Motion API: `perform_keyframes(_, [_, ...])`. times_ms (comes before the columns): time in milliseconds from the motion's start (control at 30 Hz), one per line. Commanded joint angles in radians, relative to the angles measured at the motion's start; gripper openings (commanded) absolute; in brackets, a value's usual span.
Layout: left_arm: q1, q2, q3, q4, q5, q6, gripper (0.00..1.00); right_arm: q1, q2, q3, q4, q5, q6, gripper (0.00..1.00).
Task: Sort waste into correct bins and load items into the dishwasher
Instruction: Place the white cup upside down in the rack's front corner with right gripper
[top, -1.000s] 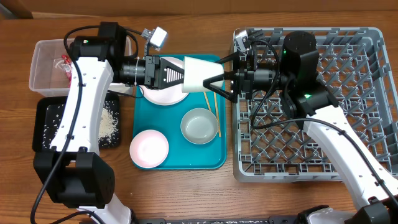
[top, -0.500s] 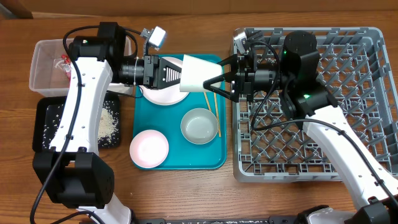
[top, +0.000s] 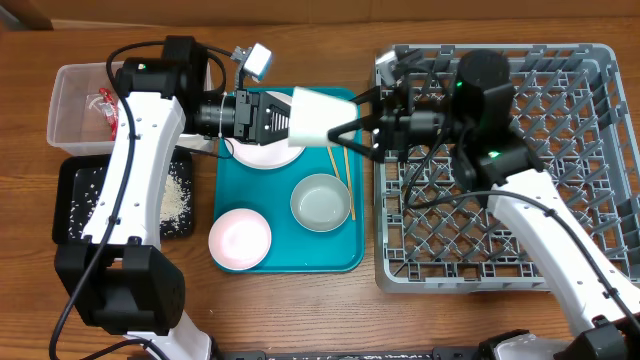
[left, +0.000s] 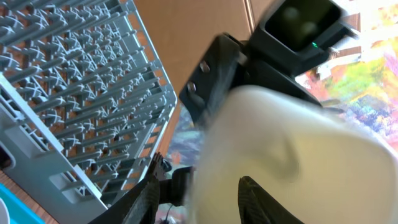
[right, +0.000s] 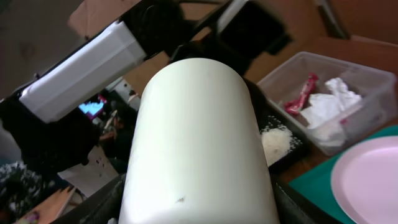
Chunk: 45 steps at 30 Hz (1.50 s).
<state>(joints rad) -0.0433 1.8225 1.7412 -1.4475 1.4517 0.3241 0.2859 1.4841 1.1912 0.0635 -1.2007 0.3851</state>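
Clamping white cup (top: 318, 114), right gripper; left gripper opening, letting go of cup's other end.

White cup (top: 318, 115), teal tray (top: 300, 252) (grey lattice rack (top: 590, 120)).

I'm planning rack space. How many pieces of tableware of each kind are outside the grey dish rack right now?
Small white cup: 1
Round plates, one white-to-pink and one pink: 2
Round grey-white bowl: 1
Pair of thin wooden chopsticks: 1
Total: 5
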Motion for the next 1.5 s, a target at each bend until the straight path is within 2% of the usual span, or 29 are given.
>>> perform_keyframes(0, [0.053, -0.003, 0.021, 0.0, 0.017, -0.008, 0.44, -0.092, -0.003, 0.019, -0.039, -0.002, 0.012, 0.39])
perform_keyframes(100, [0.111, -0.003, 0.021, 0.022, 0.002, -0.006, 0.44, -0.192, -0.008, 0.019, -0.218, 0.111, 0.017, 0.46])
perform_keyframes(200, [0.145, -0.003, 0.021, 0.085, -0.071, -0.007, 0.44, -0.191, -0.036, 0.019, -0.411, 0.318, 0.008, 0.47])
perform_keyframes(267, [0.154, -0.003, 0.021, 0.136, -0.169, -0.018, 0.43, -0.164, -0.071, 0.021, -0.554, 0.491, 0.008, 0.47])
perform_keyframes(333, [0.154, -0.003, 0.021, 0.201, -0.379, -0.066, 0.41, -0.114, -0.127, 0.023, -0.712, 0.698, 0.01, 0.47])
perform_keyframes(400, [0.153, -0.003, 0.021, 0.229, -0.529, -0.111, 0.42, -0.064, -0.169, 0.035, -0.84, 0.851, 0.027, 0.46])
perform_keyframes(533, [0.153, -0.003, 0.021, 0.263, -0.807, -0.203, 0.44, 0.064, -0.207, 0.109, -1.107, 1.136, 0.111, 0.47])
perform_keyframes(600, [0.153, -0.003, 0.021, 0.277, -0.886, -0.225, 0.45, 0.141, -0.208, 0.154, -1.244, 1.246, 0.185, 0.46])
perform_keyframes(767, [0.153, -0.003, 0.021, 0.297, -0.936, -0.224, 0.44, 0.234, -0.186, 0.164, -1.467, 1.281, 0.352, 0.46])
perform_keyframes(1233, [0.153, -0.003, 0.021, 0.3, -0.965, -0.224, 0.47, 0.31, 0.019, 0.149, -1.606, 1.167, 0.375, 0.46])
perform_keyframes(1300, [0.153, -0.003, 0.021, 0.3, -0.965, -0.224, 0.47, 0.311, 0.034, 0.138, -1.597, 1.164, 0.375, 0.52])
perform_keyframes(1467, [0.153, -0.003, 0.021, 0.3, -0.983, -0.224, 0.52, 0.307, 0.039, 0.072, -1.525, 1.163, 0.374, 0.76])
